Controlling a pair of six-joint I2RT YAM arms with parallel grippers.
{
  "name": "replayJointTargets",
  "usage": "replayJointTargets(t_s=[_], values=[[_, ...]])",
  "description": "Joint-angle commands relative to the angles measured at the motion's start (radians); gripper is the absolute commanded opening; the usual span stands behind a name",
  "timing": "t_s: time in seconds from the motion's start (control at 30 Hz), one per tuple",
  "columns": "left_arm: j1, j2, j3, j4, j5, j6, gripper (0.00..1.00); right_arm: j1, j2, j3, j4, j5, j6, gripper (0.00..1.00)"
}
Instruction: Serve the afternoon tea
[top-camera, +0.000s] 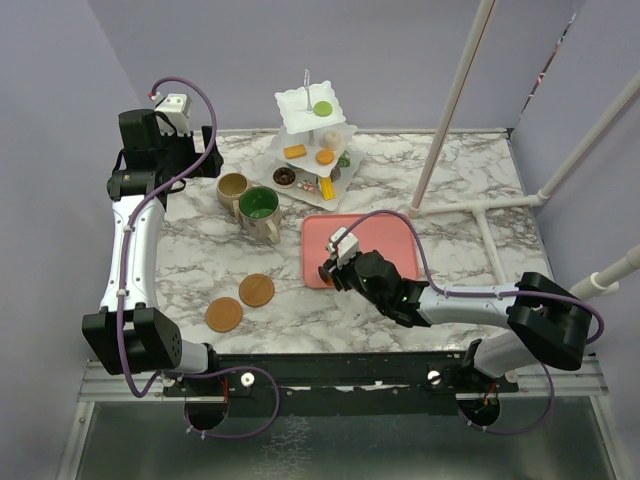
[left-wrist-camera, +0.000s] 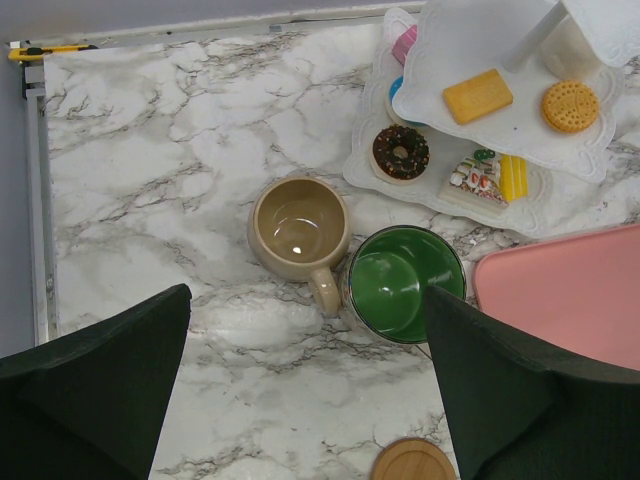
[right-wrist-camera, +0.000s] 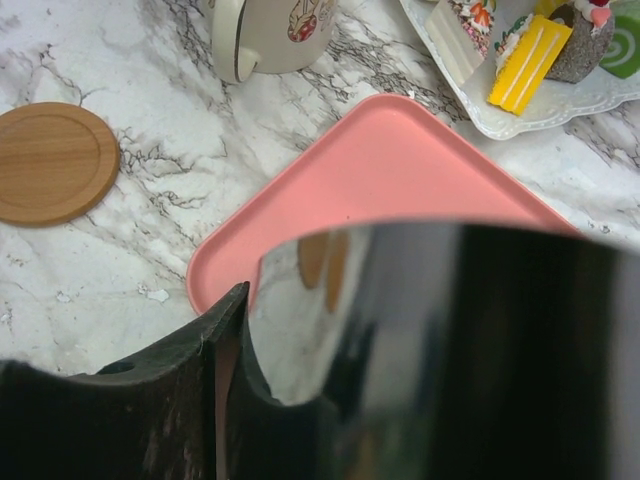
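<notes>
The move ahead turns, in our judgement, on the mugs and the left end effector (left-wrist-camera: 305, 300). Its two dark fingers are spread wide and hold nothing. In the left wrist view the beige mug (left-wrist-camera: 298, 225) sits just ahead of the gap between them, and the green-inside mug (left-wrist-camera: 405, 282) is off toward the right finger. Both mugs stand upright on the bench (top-camera: 480, 200), close in front of the white three-tier stand (left-wrist-camera: 450, 45). The beige mug's handle points at the green-inside mug and touches or nearly touches it, so we would expect a grasp to need the free side of the rim or body. The left arm is clearly the nearer one. The right end effector (top-camera: 335, 270) hangs low over the near left corner of the pink tray (top-camera: 380, 235). There is a small dark thing at its tip that we cannot identify, and it appears to be pinching it. The top view adds what the left wrist view cuts off: both wooden coasters (top-camera: 256, 290) lie bare toward the arm bases, well apart from the mugs, so each mug must travel back toward us. The left wrist view shows the handle direction, both mugs empty, and the chocolate donut (left-wrist-camera: 401, 151) on the lowest tier. In the right wrist view a glossy black surface fills the lower right of the frame, but the printed side of a mug shows at the top edge.
</notes>
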Motion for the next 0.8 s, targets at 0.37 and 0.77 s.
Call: replayJointTargets(t_s=[0.37, 0.77], values=[[0.007, 0.001, 0.036, 0.009, 0.017, -0.001, 0.99, 0.011, -0.03, 0.133, -0.04, 0.076, -0.088, 0.34], [0.008, 0.003, 0.043, 0.008, 0.014, -0.002, 0.99, -0.081, 0.133, 0.611, -0.026, -0.038, -0.232, 0.32]])
